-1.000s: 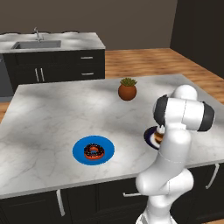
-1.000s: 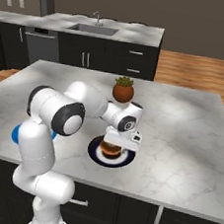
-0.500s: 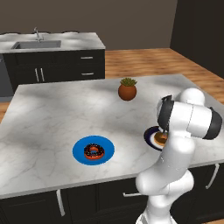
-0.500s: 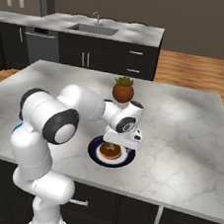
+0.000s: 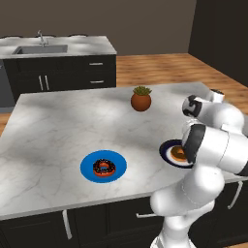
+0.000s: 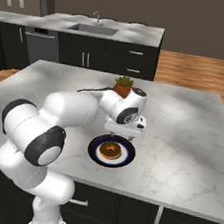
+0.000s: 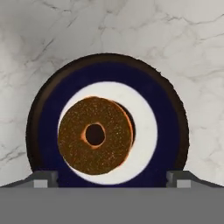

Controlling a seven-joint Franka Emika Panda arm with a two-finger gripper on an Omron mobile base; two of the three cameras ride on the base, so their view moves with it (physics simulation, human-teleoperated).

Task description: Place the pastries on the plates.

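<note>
The brown-glazed donut (image 7: 95, 135) lies flat on the dark navy plate (image 7: 43, 118), a little left of its white centre. My gripper (image 7: 111, 178) hovers straight above it, open, its fingertips (image 7: 43, 178) wide apart and holding nothing. From the right, the gripper (image 6: 123, 135) hangs just over the donut (image 6: 110, 150) and the navy plate (image 6: 93, 149). In the left base view my arm covers part of that donut (image 5: 177, 153) and plate (image 5: 165, 150). The chocolate donut (image 5: 103, 168) with sprinkles rests on the bright blue plate (image 5: 87, 167).
A terracotta plant pot (image 5: 141, 100) stands on the marble island behind the plates, also seen as the pot (image 6: 122, 87) beside my wrist. The back counter holds a sink (image 6: 92, 29). The island's front edge runs close to both plates.
The gripper has let go of the brown-glazed donut and risen a little above the navy plate; the donut stays on the plate. The arm's elbow has shifted.
</note>
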